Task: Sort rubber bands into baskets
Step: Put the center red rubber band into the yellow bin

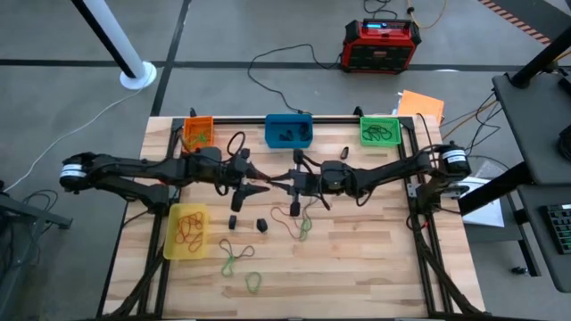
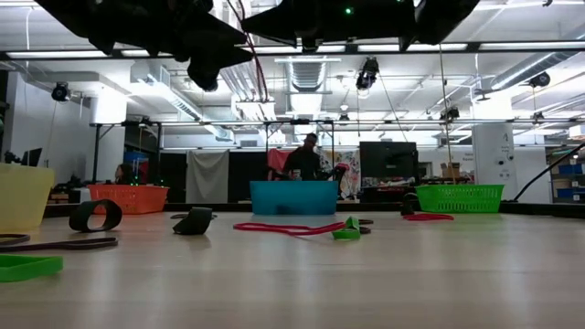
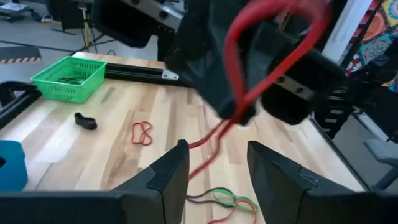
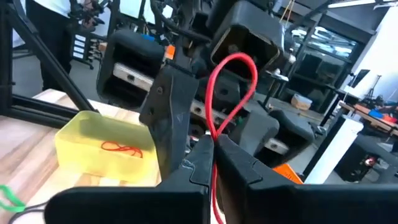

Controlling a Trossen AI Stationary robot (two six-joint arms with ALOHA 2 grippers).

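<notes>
My right gripper (image 4: 210,148) is above the middle of the table (image 1: 357,267) and is shut on a red rubber band (image 4: 233,87). My left gripper (image 3: 217,177) faces it from the table's left and is open. The band's lower strand (image 3: 208,149) runs down between its two fingers. The orange (image 1: 198,132), blue (image 1: 289,130) and green (image 1: 380,130) baskets stand along the far edge. The yellow basket (image 1: 187,232) stands near left and holds red bands. Loose green bands (image 1: 234,259) and a red-and-green tangle (image 1: 302,219) lie flat on the wood. My right gripper pinches the red band between its two fingertips (image 3: 239,115), coming about level from the table's right. A loop of the band (image 3: 273,15) arches up over the fingers. A doubled strand hangs down slack below them. My left gripper: whether it touches that strand I cannot tell.
Small black pieces (image 1: 261,225) lie near the table's middle. Another one (image 3: 86,121) and a red band (image 3: 142,132) lie near the green basket. A red-and-black power box (image 1: 381,45) sits on the floor beyond the far edge. A person stands in the room behind the table (image 2: 302,160).
</notes>
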